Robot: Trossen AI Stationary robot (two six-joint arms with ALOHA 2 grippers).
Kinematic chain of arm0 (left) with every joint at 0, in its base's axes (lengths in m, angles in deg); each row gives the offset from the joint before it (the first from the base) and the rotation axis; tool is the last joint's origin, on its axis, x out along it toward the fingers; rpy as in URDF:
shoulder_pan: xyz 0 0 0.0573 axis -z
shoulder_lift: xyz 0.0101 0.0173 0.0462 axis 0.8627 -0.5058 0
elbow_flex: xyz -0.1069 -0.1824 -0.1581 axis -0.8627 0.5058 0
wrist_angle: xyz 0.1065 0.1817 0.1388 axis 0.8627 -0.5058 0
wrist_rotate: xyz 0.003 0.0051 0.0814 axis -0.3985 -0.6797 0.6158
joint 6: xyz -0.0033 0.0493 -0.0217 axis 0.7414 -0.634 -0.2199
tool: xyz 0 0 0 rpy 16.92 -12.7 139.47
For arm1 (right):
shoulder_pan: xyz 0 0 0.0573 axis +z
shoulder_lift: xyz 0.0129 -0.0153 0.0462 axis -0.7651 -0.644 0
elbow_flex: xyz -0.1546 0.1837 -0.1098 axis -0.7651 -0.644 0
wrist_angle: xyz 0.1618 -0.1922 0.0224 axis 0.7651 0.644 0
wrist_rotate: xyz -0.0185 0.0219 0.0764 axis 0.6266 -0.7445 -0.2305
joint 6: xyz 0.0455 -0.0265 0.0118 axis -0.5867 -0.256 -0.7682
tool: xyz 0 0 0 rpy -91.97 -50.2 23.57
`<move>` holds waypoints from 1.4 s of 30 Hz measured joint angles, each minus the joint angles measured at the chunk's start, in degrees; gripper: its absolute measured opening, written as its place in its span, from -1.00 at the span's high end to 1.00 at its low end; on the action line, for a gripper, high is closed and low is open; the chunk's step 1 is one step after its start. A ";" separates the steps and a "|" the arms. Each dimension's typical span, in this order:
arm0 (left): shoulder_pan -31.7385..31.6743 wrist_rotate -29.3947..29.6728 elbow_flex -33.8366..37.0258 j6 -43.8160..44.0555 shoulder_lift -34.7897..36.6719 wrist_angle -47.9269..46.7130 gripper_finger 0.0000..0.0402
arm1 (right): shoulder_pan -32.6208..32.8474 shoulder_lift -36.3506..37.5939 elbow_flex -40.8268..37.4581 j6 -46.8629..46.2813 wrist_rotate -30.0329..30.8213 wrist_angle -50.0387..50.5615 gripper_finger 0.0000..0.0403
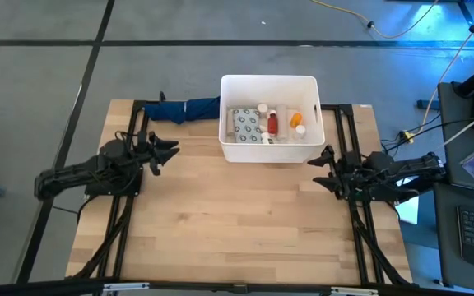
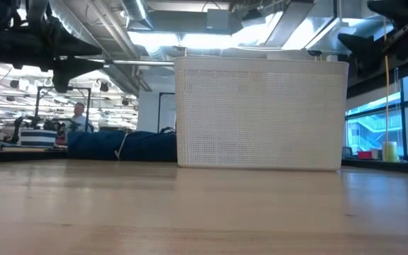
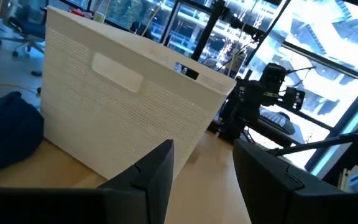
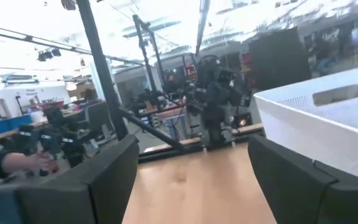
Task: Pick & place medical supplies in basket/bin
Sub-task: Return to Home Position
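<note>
Wood tabletop (image 1: 237, 222) fills the middle of the high view, grey floor around it. White bin (image 1: 262, 153) sits at upper centre of the frame, at the table's far edge. I see the medical supplies inside it: grey dotted packet (image 1: 243, 123) on the left, red bottle (image 1: 272, 124) in the middle, orange-capped bottle (image 1: 295, 120) to its right, white tube (image 1: 256, 140) just right of the red bottle. Dark blue cloth bundle (image 1: 183, 108) lies just left of the bin, touching it or nearly so. Left gripper (image 1: 165, 154) is at centre left, well apart from the bin, fingers (image 3: 157, 171) apart and holding nothing. Right gripper (image 1: 320, 167) is at centre right, near the bin's lower right corner, fingers (image 4: 104, 174) spread wide, holding nothing. In the low view the bin (image 2: 261, 113) stands flat on the wood, and a person (image 2: 80, 117) sits far back at left.
</note>
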State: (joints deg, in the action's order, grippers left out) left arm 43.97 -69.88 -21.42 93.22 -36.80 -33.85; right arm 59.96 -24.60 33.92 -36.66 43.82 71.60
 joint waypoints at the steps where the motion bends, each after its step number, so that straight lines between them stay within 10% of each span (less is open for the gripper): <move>1: -0.71 -0.81 0.08 -0.14 0.00 0.16 0.21 | -0.12 -0.05 -0.30 0.74 0.10 0.11 -0.50; 26: -4.54 -1.70 0.35 -6.15 -0.11 -6.48 0.21 | -1.42 -0.46 -0.30 8.58 3.19 10.80 -0.50; 42: -4.52 1.48 0.35 -11.46 -0.11 -7.19 0.21 | -1.42 -0.48 -0.30 -2.74 3.02 10.81 -0.50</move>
State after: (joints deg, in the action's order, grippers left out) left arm 39.45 -68.40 -21.07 81.76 -36.91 -41.04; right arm 58.53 -25.08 33.62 -39.40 46.83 82.41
